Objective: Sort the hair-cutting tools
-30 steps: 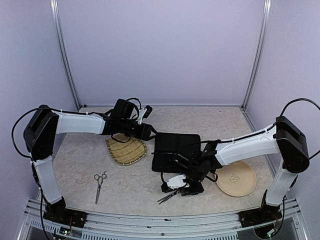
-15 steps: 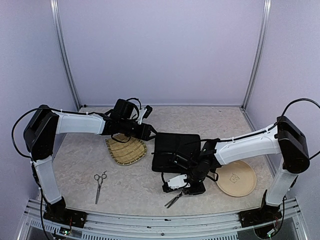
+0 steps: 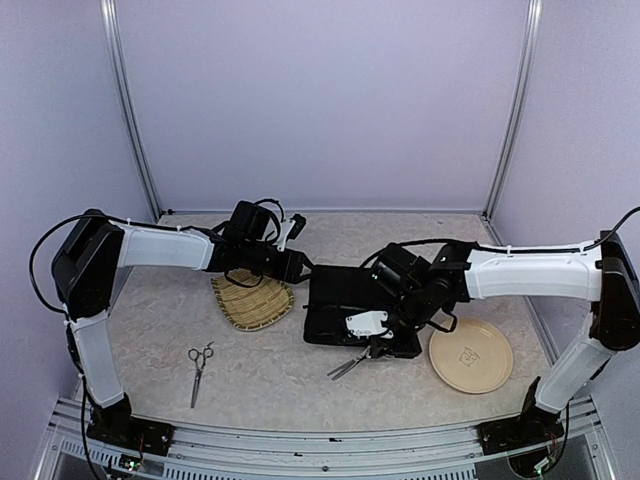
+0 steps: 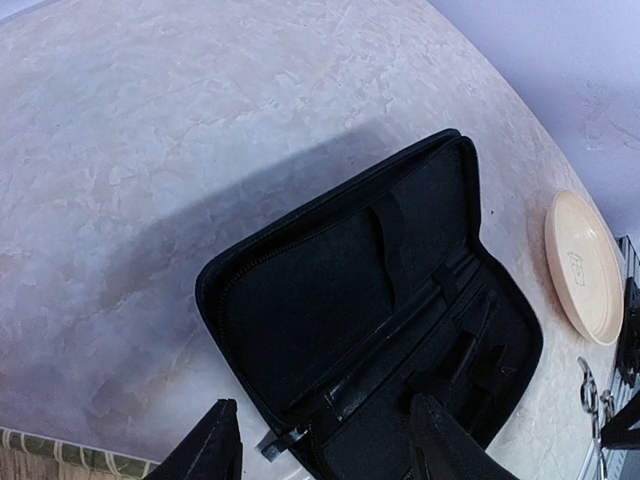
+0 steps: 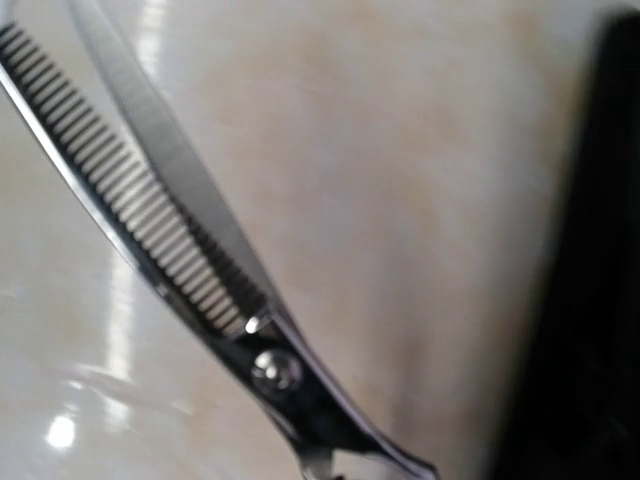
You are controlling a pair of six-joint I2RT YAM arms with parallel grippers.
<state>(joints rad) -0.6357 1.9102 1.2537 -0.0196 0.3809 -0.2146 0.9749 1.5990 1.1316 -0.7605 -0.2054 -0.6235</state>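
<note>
The toothed scissors, at the near edge of the case, are polished silver metal. One blade is smooth and mirror-bright, the other is cut into fine comb teeth, and the pivot screw is shiny. The case is matt black cloth. The desk under the case is smooth marbled beige with a soft sheen. Right of the case, the plate looks matt cream. Left of it, the tray is ribbed woven bamboo. Farther left, the second scissors are bright metal.

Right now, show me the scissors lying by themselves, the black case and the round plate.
loose scissors [image 3: 198, 370], top view, near the pivot
black case [image 4: 330, 300], left wrist view, inner panel
round plate [image 3: 470, 357], top view, its middle
</note>
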